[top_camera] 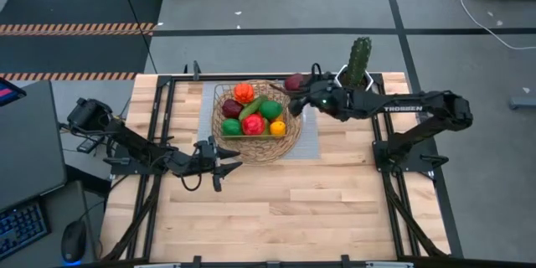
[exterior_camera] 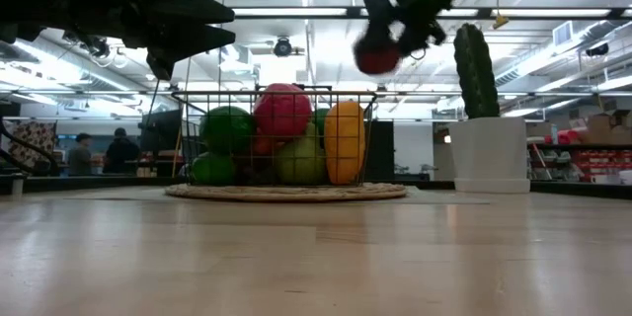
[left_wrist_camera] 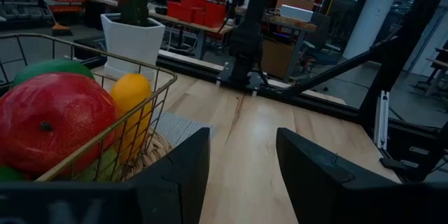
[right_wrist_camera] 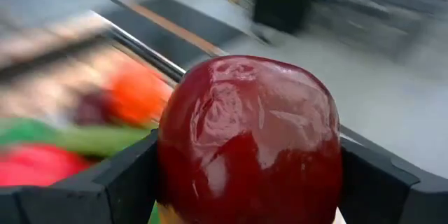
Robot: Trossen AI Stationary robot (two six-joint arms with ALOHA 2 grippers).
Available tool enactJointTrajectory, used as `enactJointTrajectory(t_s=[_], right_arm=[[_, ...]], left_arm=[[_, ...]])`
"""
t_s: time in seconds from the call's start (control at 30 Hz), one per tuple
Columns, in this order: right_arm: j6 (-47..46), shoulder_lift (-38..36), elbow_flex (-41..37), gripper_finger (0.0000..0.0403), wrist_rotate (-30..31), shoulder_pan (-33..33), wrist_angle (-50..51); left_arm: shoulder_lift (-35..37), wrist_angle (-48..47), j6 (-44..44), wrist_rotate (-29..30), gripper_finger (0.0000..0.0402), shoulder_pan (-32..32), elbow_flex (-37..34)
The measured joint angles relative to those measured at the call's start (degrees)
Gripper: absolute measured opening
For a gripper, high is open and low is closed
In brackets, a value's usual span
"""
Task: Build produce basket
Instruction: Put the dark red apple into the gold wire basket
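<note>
The basket [top_camera: 289, 144], a rectangular wire one on a flat round tan wicker mat, sits on a grey mat at the table's far middle. It holds produce: a red fruit [top_camera: 252, 124], green ones [top_camera: 270, 109], an orange one [top_camera: 244, 92], a yellow one [top_camera: 278, 128] and a dark purple one [top_camera: 231, 107]. My right gripper [top_camera: 299, 86] hangs high over the basket's far right rim, shut on a dark red fruit [right_wrist_camera: 248, 140]. My left gripper [left_wrist_camera: 241, 161] stands open and level at the basket's near left side, with nothing between its fingers. My right gripper pinches the glossy dark red fruit between its two fingers [right_wrist_camera: 126, 178], one on each side of the fruit [right_wrist_camera: 175, 171]. The fingers come from the table's right, slanting a little downward. The fruit [exterior_camera: 376, 57] is lifted clear, well above the basket's wire rim.
A tall green cactus [top_camera: 360, 60] in a white pot [exterior_camera: 489, 153] stands at the far right, close behind my right arm. The wooden table top nearer than the basket is bare [top_camera: 293, 209]. Black frame rails [top_camera: 159, 117] run along both sides of the table.
</note>
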State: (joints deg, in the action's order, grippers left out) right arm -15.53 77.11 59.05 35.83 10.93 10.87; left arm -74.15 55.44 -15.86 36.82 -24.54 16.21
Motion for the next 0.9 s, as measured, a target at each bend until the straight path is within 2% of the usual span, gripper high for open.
enactJointTrajectory(t_s=[0.13,0.27,0.4,0.67,0.9], right_arm=[[2.8,1.6,0.0,0.0353,-4.7,-2.2,-11.7],[6.4,5.2,0.1,0.0353,-7.0,-2.7,-17.7],[7.3,9.7,0.0,0.0353,-10.2,-1.7,-20.0],[7.8,17.1,0.0,0.0353,-10.8,0.1,-26.8],[8.6,20.3,0.0,0.036,-11.8,1.0,-29.5]], left_arm=[[0.0,0.0,-0.2,0.0,0.0172,0.0,0.0],[0.0,0.0,-0.4,0.0,0.0172,0.0,0.0],[0.0,0.0,-0.8,0.0,0.0172,0.0,0.0],[0.0,0.0,-0.4,0.0,0.0172,0.0,0.0],[0.0,0.0,-0.2,0.0,0.0172,0.0,0.0]])
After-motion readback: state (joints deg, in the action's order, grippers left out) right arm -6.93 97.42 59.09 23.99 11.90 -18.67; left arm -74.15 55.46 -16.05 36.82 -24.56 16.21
